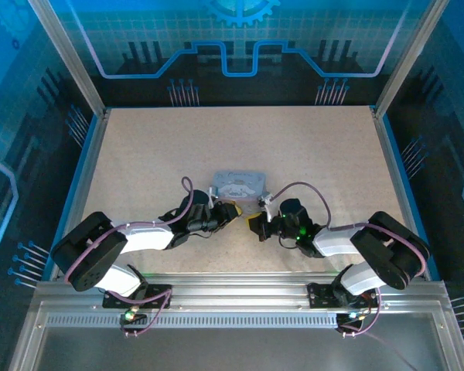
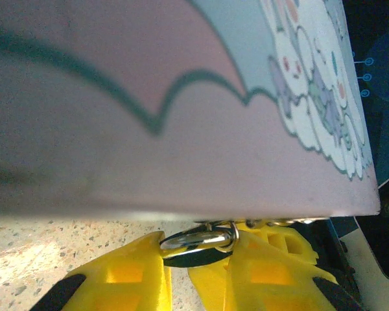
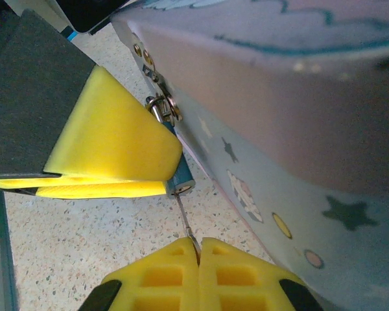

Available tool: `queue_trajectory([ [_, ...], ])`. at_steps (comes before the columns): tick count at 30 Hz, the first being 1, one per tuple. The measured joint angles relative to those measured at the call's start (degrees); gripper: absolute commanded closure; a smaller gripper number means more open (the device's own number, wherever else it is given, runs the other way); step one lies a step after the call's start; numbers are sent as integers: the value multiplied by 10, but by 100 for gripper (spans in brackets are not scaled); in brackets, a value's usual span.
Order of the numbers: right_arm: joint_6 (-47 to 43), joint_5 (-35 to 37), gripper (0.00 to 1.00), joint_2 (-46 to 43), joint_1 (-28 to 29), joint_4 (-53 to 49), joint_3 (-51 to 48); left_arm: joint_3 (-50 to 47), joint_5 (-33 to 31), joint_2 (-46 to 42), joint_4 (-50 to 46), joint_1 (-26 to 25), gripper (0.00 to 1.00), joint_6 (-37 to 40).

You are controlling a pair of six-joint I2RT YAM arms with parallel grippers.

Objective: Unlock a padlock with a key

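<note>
Padlock (image 3: pixel 183 178), a small dark bluish-metal barrel on the lilac cartoon-print tin (image 3: pixel 279 129), is pinched by the left gripper (image 2: pixel 194 253). The right gripper (image 3: pixel 199 245) pinches the thin grey key (image 3: pixel 185 217): twist gently, staying in line.

The top camera looks down from the near edge over the whole bench (image 1: pixel 139 162). Both wrist cameras sit close against the lilac tin (image 1: pixel 240 184), from opposite sides; the right one also sees the left claw (image 3: pixel 171 173).
</note>
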Motion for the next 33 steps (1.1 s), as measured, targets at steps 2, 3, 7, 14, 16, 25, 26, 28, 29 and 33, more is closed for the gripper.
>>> queue_trajectory([
  [2, 0, -1, 100, 0, 0, 0, 0, 0, -1, 0, 1, 0, 79, 0],
  [3, 0, -1, 100, -1, 0, 0, 0, 0, -1, 0, 2, 0, 79, 0],
  [7, 0, -2, 100, -4, 0, -1, 0, -3, -1, 0, 7, 0, 79, 0],
  [14, 0, -5, 100, -9, -4, -5, 0, -3, -2, 0, 9, 0, 79, 0],
  [16, 0, -6, 100, -9, -4, -5, 0, -3, -2, 0, 9, 0, 79, 0],
  [25, 0, -6, 100, -8, -4, -7, 3, -3, -3, 0, 11, 0, 79, 0],
  [26, 0, -6, 100, -8, -4, -7, 3, -3, -3, 0, 11, 0, 79, 0],
  [28, 0, -6, 100, -6, -4, -7, 4, -3, -4, 0, 11, 0, 79, 0],
  [29, 0, -6, 100, -5, -4, -7, 5, -3, -4, 0, 11, 0, 79, 0],
  [33, 0, -6, 100, 2, -4, -9, 10, -3, -8, 0, 11, 1, 79, -1],
])
